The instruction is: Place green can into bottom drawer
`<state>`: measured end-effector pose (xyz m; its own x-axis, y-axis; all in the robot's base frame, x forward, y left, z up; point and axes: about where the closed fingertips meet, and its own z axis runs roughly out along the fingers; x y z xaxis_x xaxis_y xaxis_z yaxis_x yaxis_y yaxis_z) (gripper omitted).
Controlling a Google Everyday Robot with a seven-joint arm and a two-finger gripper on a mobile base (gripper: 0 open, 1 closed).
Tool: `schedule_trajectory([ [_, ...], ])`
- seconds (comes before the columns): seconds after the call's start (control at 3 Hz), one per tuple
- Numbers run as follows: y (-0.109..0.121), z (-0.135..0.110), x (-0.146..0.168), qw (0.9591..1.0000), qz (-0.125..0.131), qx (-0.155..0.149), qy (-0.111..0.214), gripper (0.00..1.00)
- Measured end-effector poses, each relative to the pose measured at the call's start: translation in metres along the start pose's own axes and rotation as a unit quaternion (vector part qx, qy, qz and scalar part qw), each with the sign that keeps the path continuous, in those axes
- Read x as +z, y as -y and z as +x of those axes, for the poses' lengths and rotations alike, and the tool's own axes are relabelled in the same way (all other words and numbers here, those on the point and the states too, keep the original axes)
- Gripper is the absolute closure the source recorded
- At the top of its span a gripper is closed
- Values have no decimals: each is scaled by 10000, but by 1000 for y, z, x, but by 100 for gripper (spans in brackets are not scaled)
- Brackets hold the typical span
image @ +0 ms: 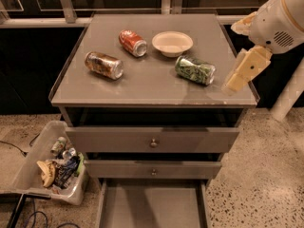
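ok so the claw (234, 83) hangs off the right edge of the counter (156, 88), near its front corner, just to the right of the green can (194, 70) as the camera sees it, and not touching it. Honestly looks like it's released, it reads as two cream fingers spread wide apart from this angle; nothing looks to be in it. The arm (280, 18) comes in from above and further right of the can, a fat white wrist with the claw slanting down and in toward the can. The can lies on its side on the counter, long axis running roughly across, angled a bit so the silver end nearer the claw also sits a touch closer to the front edge. So I'd guess the claw has to slide sideways over the can and turn to close across the body, not along it, or it may just roll off. Right behind the can is a white bowl (172, 43), close to it but apart. Further off on the far side from the claw are the red can (133, 42) and the brown-orange can (103, 64), both on their sides too. Way down in front of the can the bottom drawer (152, 208) is pulled out, floor bare, under the two knobbed drawers (152, 139). Nothing picked up yet as far as I can see
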<state>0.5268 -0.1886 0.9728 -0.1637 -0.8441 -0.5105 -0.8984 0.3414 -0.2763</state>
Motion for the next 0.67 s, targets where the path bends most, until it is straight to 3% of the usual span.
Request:
schedule_trajectory([
  [0.67, 5, 2, 7, 10000, 44, 76, 7, 0],
])
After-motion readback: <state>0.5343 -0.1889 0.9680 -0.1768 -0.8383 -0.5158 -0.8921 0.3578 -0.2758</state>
